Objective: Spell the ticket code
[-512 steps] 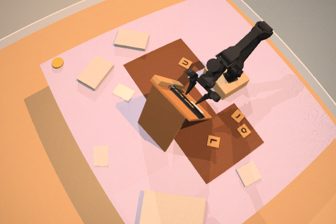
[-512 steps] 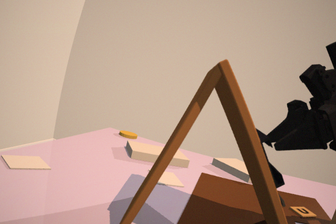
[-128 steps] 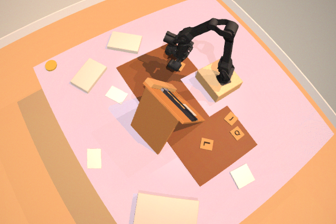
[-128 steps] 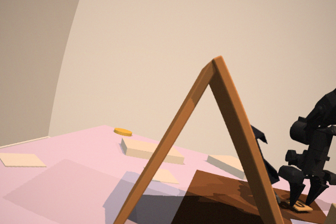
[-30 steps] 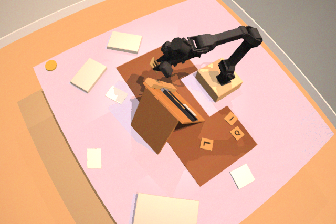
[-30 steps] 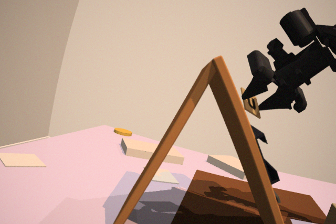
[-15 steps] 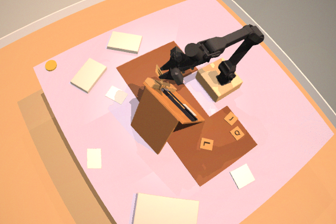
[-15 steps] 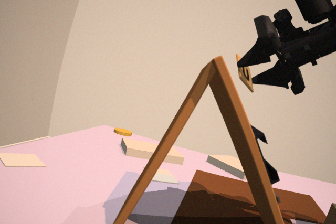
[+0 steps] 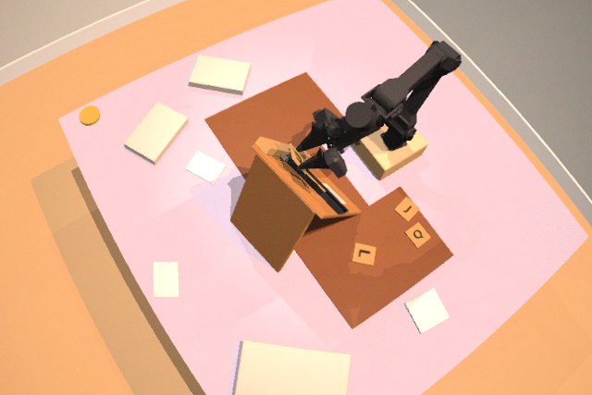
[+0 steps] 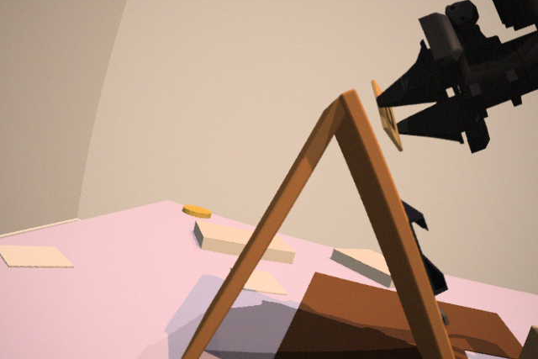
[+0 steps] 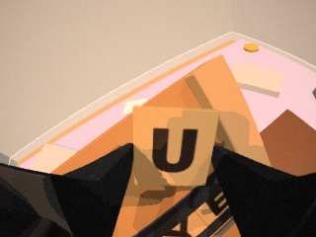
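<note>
My gripper (image 9: 299, 159) (image 10: 388, 116) (image 11: 173, 150) is shut on the U tile (image 10: 397, 143) (image 11: 175, 118), gripped by its side edges. The U reads upright in the wrist view. The tile is just off the sloping face of the A-shaped board (image 9: 272, 209) (image 10: 366, 164) (image 11: 168, 99), near its top. The black rail (image 9: 331, 199) (image 11: 163, 216) runs along that face; an E tile (image 11: 217, 201) and part of another letter show in it. A white strip (image 9: 333, 192) lies beside the rail, its print unreadable. Tiles J (image 9: 406, 209), Q (image 9: 417, 234) and L (image 9: 363, 253) lie loose.
The loose tiles lie on the brown mat (image 9: 351, 304). Pale blocks (image 9: 219, 74) (image 9: 156, 132), a thin white card (image 9: 205, 166) and an orange disc (image 9: 90, 115) (image 10: 197, 211) (image 11: 251, 47) lie beyond the board. A white square (image 9: 426, 310) and a large pale slab (image 9: 292, 369) lie nearer.
</note>
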`<action>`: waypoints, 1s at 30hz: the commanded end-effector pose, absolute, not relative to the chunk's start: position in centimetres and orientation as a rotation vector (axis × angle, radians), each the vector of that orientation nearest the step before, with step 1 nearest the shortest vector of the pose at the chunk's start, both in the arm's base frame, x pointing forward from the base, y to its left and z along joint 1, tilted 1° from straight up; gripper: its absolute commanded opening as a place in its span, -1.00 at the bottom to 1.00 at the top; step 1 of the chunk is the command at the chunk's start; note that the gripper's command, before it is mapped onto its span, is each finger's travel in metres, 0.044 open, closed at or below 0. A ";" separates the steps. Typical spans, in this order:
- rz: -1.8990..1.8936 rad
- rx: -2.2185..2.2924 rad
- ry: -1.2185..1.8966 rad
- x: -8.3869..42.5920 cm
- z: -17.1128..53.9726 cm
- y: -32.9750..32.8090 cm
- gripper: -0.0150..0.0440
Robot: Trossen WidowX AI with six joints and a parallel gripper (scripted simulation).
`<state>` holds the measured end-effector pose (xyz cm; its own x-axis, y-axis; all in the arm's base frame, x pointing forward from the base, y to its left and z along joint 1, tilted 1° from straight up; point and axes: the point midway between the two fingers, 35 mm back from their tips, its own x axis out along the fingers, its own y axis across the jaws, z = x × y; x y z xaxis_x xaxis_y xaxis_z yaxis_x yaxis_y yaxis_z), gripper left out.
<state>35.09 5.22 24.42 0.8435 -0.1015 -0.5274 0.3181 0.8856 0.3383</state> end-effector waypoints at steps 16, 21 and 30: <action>-0.038 0.287 0.570 31.8 22.4 14.2 -0.49; 0.017 0.241 0.587 30.4 21.8 16.4 -0.49; 0.110 0.141 0.615 27.6 20.2 19.9 -0.49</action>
<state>28.61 18.98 21.00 0.8206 0.1321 -0.5560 -0.0251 0.9803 0.1959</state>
